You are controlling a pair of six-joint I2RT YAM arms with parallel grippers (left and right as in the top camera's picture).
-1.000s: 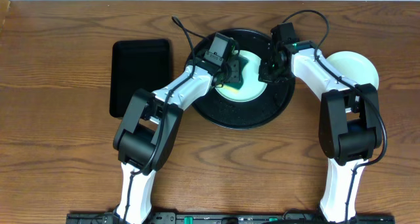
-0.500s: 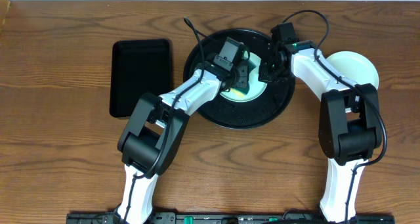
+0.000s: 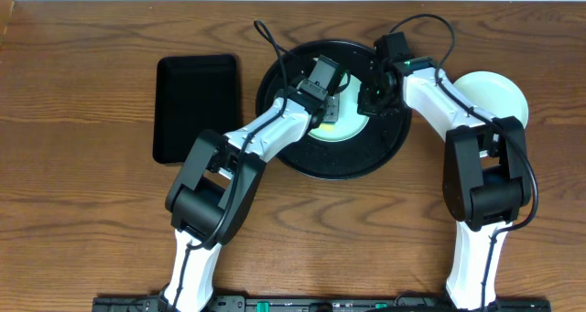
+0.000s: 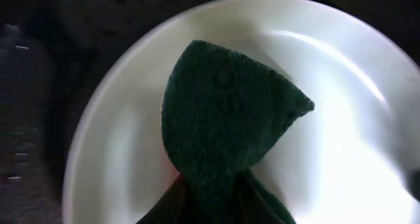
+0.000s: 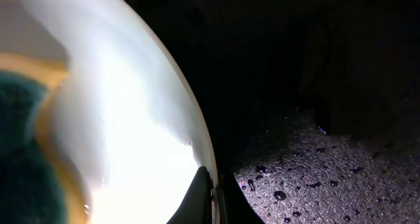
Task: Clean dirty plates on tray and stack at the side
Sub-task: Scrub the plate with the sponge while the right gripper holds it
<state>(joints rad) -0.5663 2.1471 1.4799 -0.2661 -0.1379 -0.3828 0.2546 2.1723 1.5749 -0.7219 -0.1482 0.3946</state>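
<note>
Rectangular black tray (image 3: 197, 106) is lying left of the round black tray (image 3: 339, 163) with a gap between them. A second plate (image 3: 499, 97) is sitting on the table (image 3: 92, 211) well right of the round tray, partly under the right arm. A black cable (image 3: 275, 47) is looping over the round tray's back-left rim.

The mint plate (image 3: 341, 134) is lying inside the round tray, near its centre. Both arms are crowding over it, covering most of it from overhead. Bare tray floor is showing in front of the plate, and open table is showing in front of the tray.

The left arm is reaching in diagonally from the front left. Left gripper (image 3: 328, 102) is pointing down at the plate's middle and pinching the sponge (image 4: 223, 119). The sponge is folding up into a peak, green face out, and its fingers are showing at the bottom of the wrist view. A small red smear (image 4: 174, 177) is peeking out at the sponge's left edge.

The right arm is bending in from the right. Right gripper (image 5: 211, 196) is pressing together on the plate's right rim, with the thin white edge sitting between the tips. Tray floor beside that rim is showing small droplets (image 5: 282, 184)
</note>
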